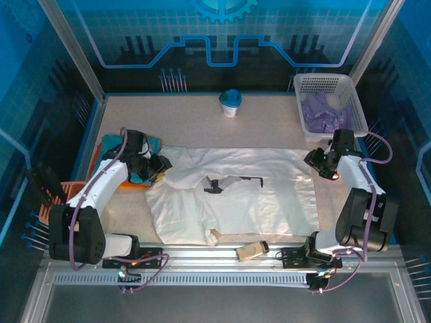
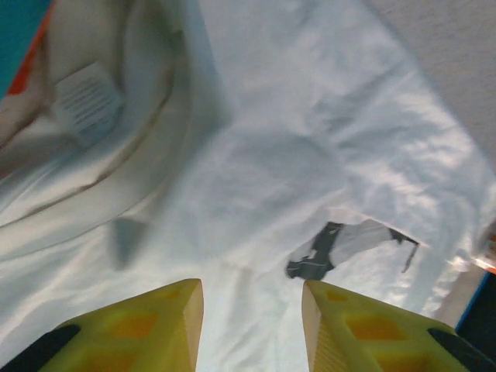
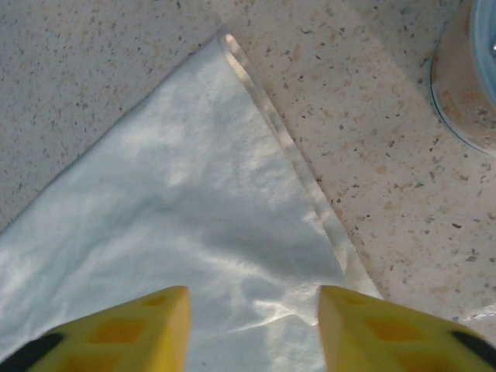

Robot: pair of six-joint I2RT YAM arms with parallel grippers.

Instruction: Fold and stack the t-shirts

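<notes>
A white t-shirt point(image 1: 236, 195) lies spread across the middle of the table, with a dark print point(image 1: 214, 184) near its centre. My left gripper point(image 1: 159, 165) hovers open over its left end by the collar. In the left wrist view the left gripper point(image 2: 252, 325) has white cloth point(image 2: 256, 155) below it, with the neck label point(image 2: 85, 101) and the dark print point(image 2: 325, 248) in sight. My right gripper point(image 1: 316, 161) stands open over the shirt's right corner. The right wrist view shows the right gripper point(image 3: 254, 329) above the hemmed corner point(image 3: 194, 209), holding nothing. Teal and orange shirts point(image 1: 114, 147) lie under the left arm.
A white lattice basket point(image 1: 326, 84) at the back right holds a pale purple shirt point(image 1: 322, 113). A cup point(image 1: 230, 102) stands at the back centre. A salmon-pink tray point(image 1: 48, 205) sits at the left edge. A small tan object point(image 1: 250, 251) rests on the front rail.
</notes>
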